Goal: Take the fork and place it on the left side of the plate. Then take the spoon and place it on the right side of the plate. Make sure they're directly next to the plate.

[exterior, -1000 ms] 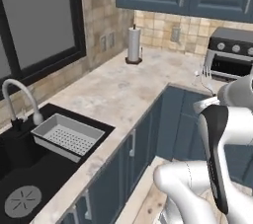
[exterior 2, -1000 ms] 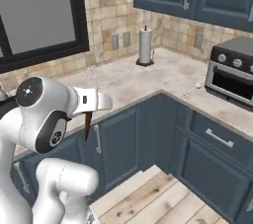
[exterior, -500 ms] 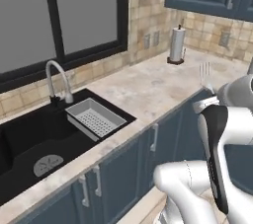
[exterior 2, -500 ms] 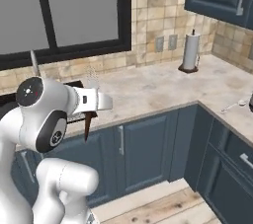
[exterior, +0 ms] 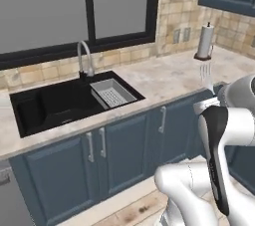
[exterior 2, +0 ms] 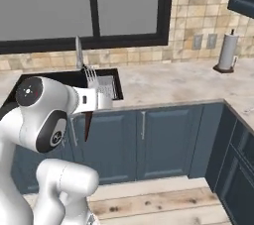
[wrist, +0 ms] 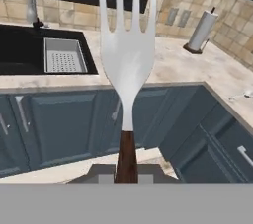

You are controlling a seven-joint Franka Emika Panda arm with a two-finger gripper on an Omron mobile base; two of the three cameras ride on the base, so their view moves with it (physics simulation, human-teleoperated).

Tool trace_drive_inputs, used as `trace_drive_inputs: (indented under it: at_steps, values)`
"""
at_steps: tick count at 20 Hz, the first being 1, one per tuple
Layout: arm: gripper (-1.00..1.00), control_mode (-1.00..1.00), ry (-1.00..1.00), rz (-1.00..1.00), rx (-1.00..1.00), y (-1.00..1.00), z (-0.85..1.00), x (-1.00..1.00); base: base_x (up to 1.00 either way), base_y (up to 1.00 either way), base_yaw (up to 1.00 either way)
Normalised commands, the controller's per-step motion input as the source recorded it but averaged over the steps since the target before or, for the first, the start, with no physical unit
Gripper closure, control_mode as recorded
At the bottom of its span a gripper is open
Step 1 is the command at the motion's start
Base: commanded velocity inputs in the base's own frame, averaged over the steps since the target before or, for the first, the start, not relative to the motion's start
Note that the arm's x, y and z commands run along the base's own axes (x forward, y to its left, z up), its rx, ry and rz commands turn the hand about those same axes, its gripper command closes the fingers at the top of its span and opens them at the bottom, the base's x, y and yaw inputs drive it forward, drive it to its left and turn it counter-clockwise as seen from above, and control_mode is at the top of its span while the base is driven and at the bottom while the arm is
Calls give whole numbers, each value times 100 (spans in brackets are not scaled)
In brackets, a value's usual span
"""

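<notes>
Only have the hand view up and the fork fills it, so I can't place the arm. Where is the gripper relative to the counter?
Observer: In the right base view the gripper is held out in front of the sink, with the fork pointing tines up.
Operator: Handle visible below the hand?
Observer: Yes, its dark end hangs below the gripper, in front of the blue cabinet doors.
Operator: Any plate on that counter?
Observer: Can't spot one. The left base view shows a faucet, a grey drain basket in the sink and a paper towel holder near the corner.
</notes>
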Motion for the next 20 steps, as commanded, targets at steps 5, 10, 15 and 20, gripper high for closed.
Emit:
trace_drive_inputs:
  at_steps: [5,10,15,20]
  values:
    - [100,100,0,0,0,0,0,0,-100,-18,38]
    - [100,100,0,0,0,0,0,0,-100,-3,36]
    - [100,100,0,0,0,0,0,0,-100,0,32]
    - [100,100,0,0,0,0,0,0,-100,4,28]
